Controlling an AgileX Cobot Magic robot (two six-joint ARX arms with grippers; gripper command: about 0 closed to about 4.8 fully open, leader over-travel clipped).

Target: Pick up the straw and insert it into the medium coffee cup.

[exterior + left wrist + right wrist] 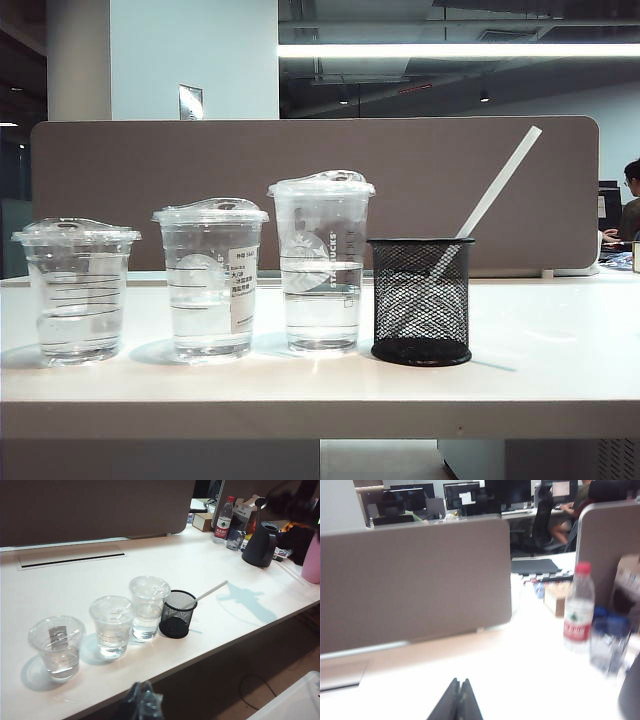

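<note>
1. While the straw (497,183) leans in the black mesh holder (421,300) at the end of the row, the right hand (458,700) has its jaws pressed together on nothing and looks out over the back of the surface (560,350), away from the cups — it must open before it reaches the straw, or it will knock the straw aside.
2. The left hand (141,700) shows only as a dark blur at the edge of its view, so I cannot tell whether it is open.
3. The holder stands just beside the tallest cup (321,262) — a careless approach could push one into the other.
4. The medium coffee cup (211,279) sits between 2 similar clear cups, the shortest cup (77,290) on its far side, so the straw could go into the wrong lid.
5. All 3 cups hold water; a hard push on a lid could tip one.
</note>
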